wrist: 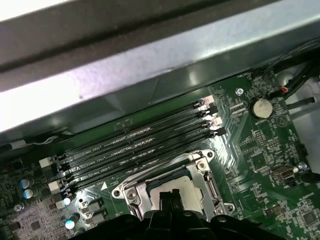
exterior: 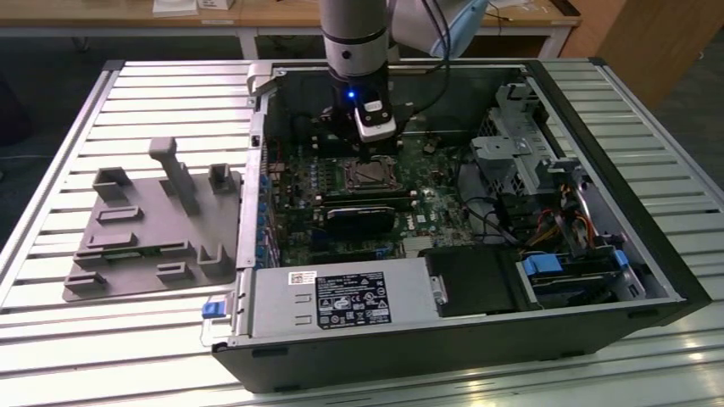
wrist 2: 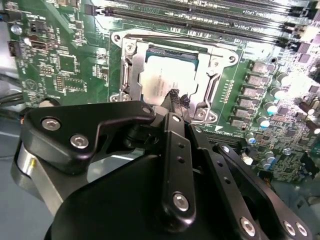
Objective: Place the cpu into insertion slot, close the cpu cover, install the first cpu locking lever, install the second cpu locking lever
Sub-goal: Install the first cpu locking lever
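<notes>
The cpu (wrist 2: 161, 79) lies flat in the insertion slot (wrist 2: 131, 67) on the green board, its pale metal top showing through the window of the silver cpu cover (wrist 2: 209, 70), which lies down around it. My gripper (wrist 2: 178, 97) hangs just above the cpu, fingertips (wrist 2: 173, 94) drawn together with nothing between them. In the first wrist view the cover (wrist: 200, 172) frames the cpu (wrist: 176, 186), with the dark fingertips (wrist: 172, 199) over it. In the exterior view the gripper (exterior: 374, 151) sits right over the slot (exterior: 368, 175) inside the open case. A locking lever shows as a separate bar beside the frame.
Long black memory slots (wrist: 140, 145) run beside the socket. A black block (exterior: 362, 216) lies just in front of it, with the power supply (exterior: 339, 301) and drive cage (exterior: 531, 161) around. A grey fixture tray (exterior: 153, 225) rests on the slatted table at the exterior view's left.
</notes>
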